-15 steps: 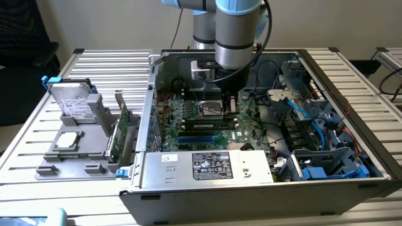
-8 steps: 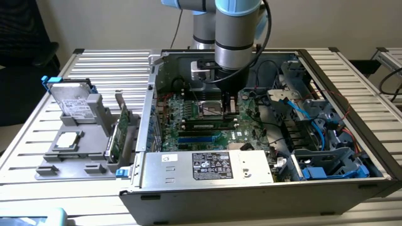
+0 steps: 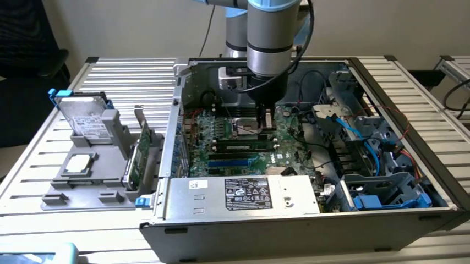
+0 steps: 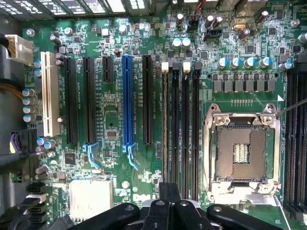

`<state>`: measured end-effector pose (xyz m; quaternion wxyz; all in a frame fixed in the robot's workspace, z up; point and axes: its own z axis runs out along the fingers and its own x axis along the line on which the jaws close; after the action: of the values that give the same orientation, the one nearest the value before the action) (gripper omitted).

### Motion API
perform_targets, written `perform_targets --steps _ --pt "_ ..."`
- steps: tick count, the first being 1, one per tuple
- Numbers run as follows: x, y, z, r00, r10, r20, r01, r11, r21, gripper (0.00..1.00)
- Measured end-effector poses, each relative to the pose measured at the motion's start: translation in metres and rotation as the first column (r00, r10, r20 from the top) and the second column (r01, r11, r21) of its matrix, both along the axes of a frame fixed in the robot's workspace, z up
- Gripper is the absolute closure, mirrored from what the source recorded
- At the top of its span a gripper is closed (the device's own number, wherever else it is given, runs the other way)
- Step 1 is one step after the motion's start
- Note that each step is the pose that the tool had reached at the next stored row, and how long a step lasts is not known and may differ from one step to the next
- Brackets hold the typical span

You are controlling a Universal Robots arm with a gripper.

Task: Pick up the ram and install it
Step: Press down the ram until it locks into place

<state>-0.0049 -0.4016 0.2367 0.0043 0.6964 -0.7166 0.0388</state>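
The ram (image 3: 246, 147), a narrow green stick with black chips, stands along the memory slots of the motherboard (image 3: 220, 137) inside the open computer case. My gripper (image 3: 265, 116) hangs above the board just beyond the processor socket (image 3: 248, 130), a short way from the ram and not touching it. In the wrist view the black fingertips (image 4: 169, 191) meet with nothing between them, so the gripper is shut. They hover over the near end of the four memory slots (image 4: 180, 120), beside the socket (image 4: 242, 151). I cannot make out the ram's edge in that view.
A grey holder (image 3: 85, 181) at the exterior view's left carries a hard drive (image 3: 87, 118) and a tall green expansion card (image 3: 141, 154). The power supply (image 3: 242, 193) fills the case's near side. Blue cables (image 3: 353, 129) and drive cages crowd the exterior view's right.
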Motion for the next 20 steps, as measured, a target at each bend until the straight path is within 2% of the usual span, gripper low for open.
perform_targets --steps 8,15,20 --pt "-0.017 -0.0001 0.0003 0.9999 0.0 0.0104 0.0 1.0 -0.0004 0.89" --pt "-0.038 0.0 0.0002 0.9999 0.0 0.0125 0.0 1.0 -0.0003 0.89" --pt "-0.041 0.0 0.0002 0.9999 0.0 0.0126 0.0 1.0 -0.0002 0.89"
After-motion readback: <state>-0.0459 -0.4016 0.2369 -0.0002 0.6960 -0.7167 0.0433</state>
